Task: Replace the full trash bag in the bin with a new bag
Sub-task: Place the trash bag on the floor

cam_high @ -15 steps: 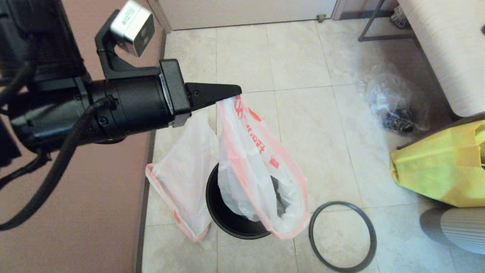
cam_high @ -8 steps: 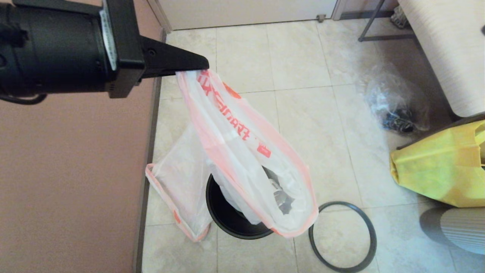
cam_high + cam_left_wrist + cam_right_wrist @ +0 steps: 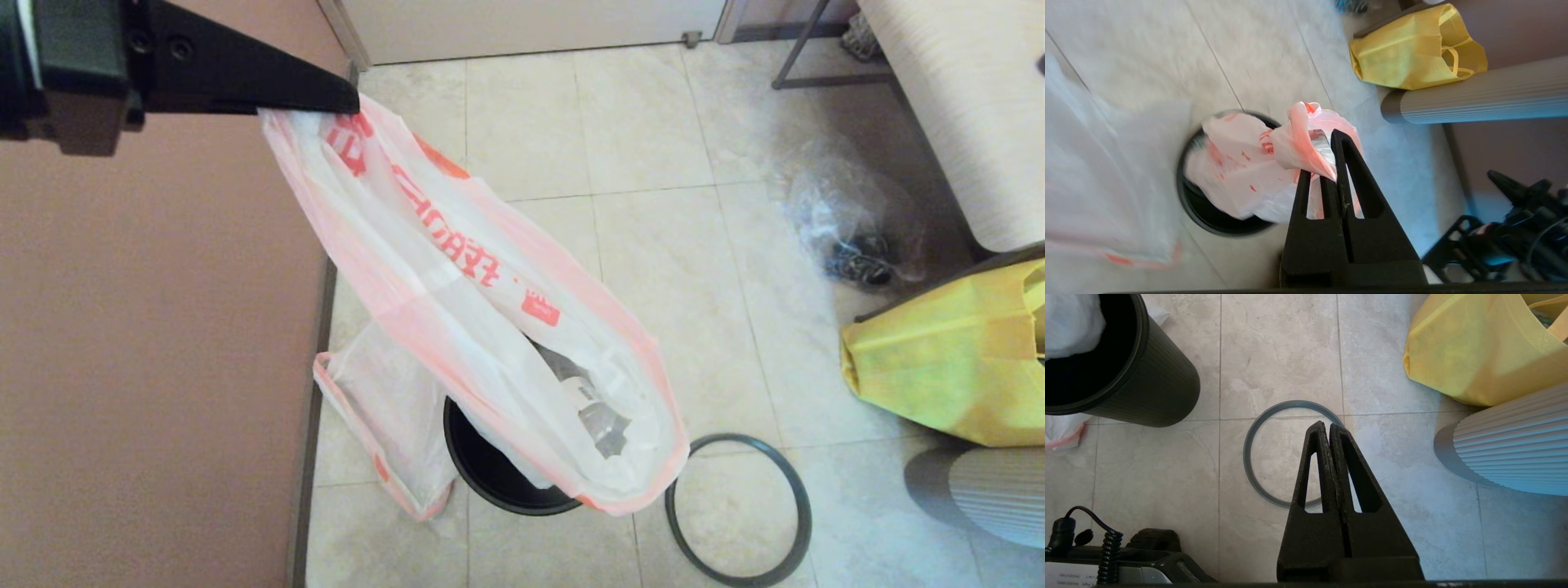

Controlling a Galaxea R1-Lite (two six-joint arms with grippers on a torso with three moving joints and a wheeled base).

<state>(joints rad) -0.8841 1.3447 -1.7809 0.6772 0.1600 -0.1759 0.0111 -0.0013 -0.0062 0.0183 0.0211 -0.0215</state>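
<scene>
The black bin [image 3: 478,474] stands on the tiled floor by the wall. My left gripper [image 3: 347,104] is high at the upper left, shut on the top of the full white bag with red edges and print [image 3: 482,327]. The bag stretches down slantwise, its lower end over the bin's mouth. In the left wrist view the gripper [image 3: 1327,163] pinches bunched bag [image 3: 1241,179] above the bin [image 3: 1208,216]. A second, flat white-and-red bag [image 3: 384,408] leans beside the bin. The dark-grey hoop [image 3: 739,510] lies on the floor. My right gripper [image 3: 1329,426] hangs shut and empty above the hoop [image 3: 1249,457].
A big yellow bag [image 3: 947,359] and a ribbed grey cylinder [image 3: 980,490] stand on the right. A clear plastic bag with dark items [image 3: 849,229] lies further back. The pinkish wall [image 3: 147,367] runs along the left side.
My left gripper has risen and moved toward the upper left of the head view, drawing the full bag further up out of the bin. The hoop and the flat bag have not moved.
</scene>
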